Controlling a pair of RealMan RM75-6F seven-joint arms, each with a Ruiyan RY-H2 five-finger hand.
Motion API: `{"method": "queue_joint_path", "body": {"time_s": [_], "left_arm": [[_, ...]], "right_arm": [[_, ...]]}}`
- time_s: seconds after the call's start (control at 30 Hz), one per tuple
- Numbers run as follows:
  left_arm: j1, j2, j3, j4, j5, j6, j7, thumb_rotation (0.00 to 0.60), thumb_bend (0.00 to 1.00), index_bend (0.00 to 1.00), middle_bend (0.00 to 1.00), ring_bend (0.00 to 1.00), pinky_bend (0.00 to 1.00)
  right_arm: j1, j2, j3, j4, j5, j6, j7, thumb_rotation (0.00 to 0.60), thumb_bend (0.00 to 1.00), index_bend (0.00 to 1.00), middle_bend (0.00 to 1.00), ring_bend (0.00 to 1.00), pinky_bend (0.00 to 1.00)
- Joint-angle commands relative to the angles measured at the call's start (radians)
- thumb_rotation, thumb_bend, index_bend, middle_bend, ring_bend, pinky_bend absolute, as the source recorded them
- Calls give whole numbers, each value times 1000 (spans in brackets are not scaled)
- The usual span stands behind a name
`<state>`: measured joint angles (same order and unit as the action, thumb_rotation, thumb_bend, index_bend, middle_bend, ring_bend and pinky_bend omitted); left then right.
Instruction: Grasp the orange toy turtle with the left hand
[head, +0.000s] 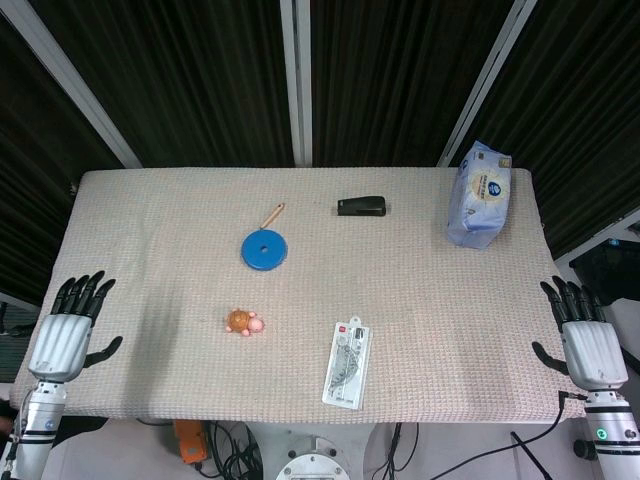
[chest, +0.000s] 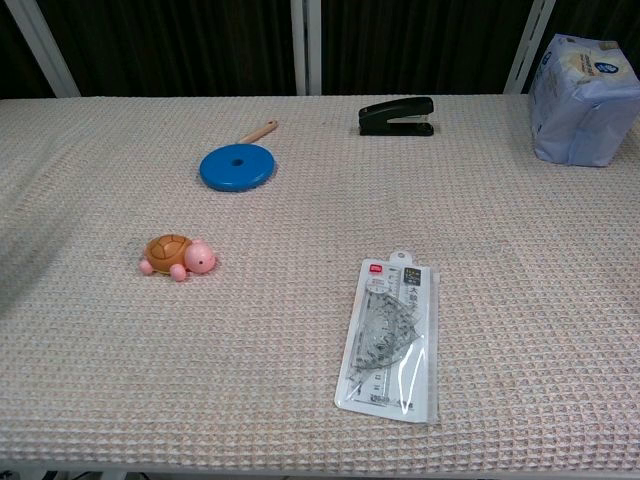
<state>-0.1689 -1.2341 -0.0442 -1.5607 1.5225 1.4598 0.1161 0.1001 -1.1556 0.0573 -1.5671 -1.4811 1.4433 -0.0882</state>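
Both hands are showing only in the head view. Lying on the beige waffle-weave table cloth (head: 150, 220) are a blue round disc with a short wooden handle (head: 265, 247) far of centre, a black stapler (head: 361, 206) to its right, a pale blue and white soft pack of tissues (head: 479, 194) standing at the far right corner, and a clear plastic packet of rulers and set squares (head: 347, 363) near the front edge. None of these is lying between the left hand and the toy. The left hand (head: 66, 330) is hovering at the near left edge of the table, fingers spread and pointing away, holding and touching nothing. The right hand (head: 586, 338) is sitting likewise at the near right edge, fingers apart and empty. The small orange toy turtle with pink head and feet (head: 243, 321) is resting on the cloth well apart from the left hand, to its right, at about the same depth.

From the chest view neither hand is showing. The toy turtle (chest: 178, 256) is sitting left of centre, head pointing right. The blue disc (chest: 237, 165) is lying beyond it, the stapler (chest: 397, 116) far and right, the tissue pack (chest: 586, 98) at the far right, and the ruler packet (chest: 392, 337) near and right of the turtle, apart from it.
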Motion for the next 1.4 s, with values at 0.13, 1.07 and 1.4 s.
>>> {"method": "queue_joint_path", "body": {"time_s": [0.13,1.07,1.4], "left_arm": [[-1,0,-1,0,-1,-1,0,600,198,89,17,0,0],[-224,-279,-39,-13,-49,-293,144,600,221,216,215,0,0],[-276,-350,-38,109,-36,-326,79,600,263,284,294,0,24]], "right_arm": [[-1,2,1,-2,-1,3,-1,600,153,0,0,0,0],[-1,21,9,30,29,-19,28,600,154,0,0,0,0],[8,12,6,57,22,-35,59,600,170,0,0,0,0]]}}
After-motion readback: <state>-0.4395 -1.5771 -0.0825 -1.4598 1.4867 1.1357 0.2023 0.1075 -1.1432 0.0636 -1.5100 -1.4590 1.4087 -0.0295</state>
